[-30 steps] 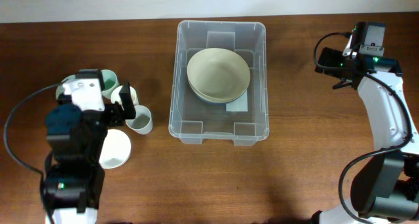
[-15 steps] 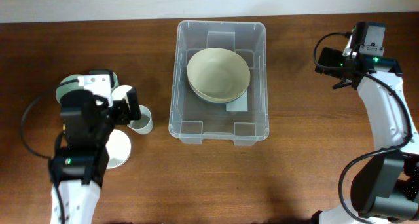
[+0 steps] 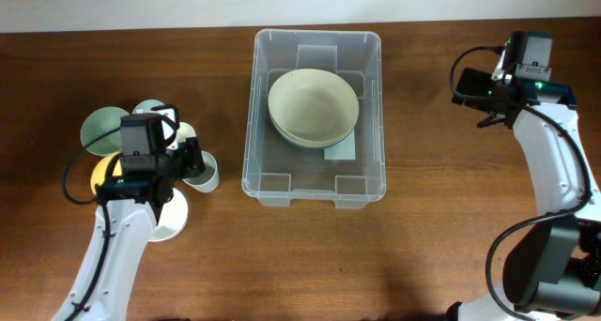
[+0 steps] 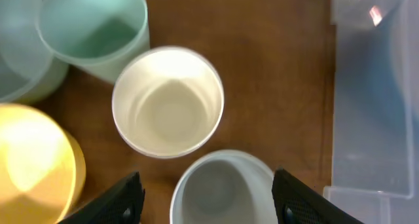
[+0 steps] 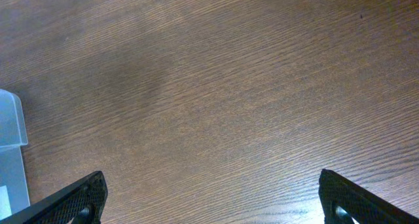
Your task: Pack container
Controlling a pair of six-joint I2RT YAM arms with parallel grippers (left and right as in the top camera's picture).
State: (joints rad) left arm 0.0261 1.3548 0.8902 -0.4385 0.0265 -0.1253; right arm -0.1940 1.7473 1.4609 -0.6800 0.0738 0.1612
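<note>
The clear plastic container [image 3: 317, 185] stands mid-table with a cream bowl [image 3: 313, 105] inside; its wall shows in the left wrist view [image 4: 380, 99]. My left gripper [image 3: 194, 163] is partly open and empty, above a grey-white cup [image 4: 222, 188]. A cream cup [image 4: 168, 101] and a mint cup [image 4: 95, 31] stand just beyond it. My right gripper [image 3: 470, 88] is open and empty over bare wood [image 5: 219, 201], right of the container.
Left of the cups are a mint bowl [image 3: 100, 129] and a yellow bowl [image 4: 33, 158]; a white bowl [image 3: 167, 214] is nearer me. A container corner [image 5: 10, 145] shows at the left edge of the right wrist view.
My left arm has come down and reached right, so the partly open fingers are now above the grey-white cup. The right arm has not moved.
</note>
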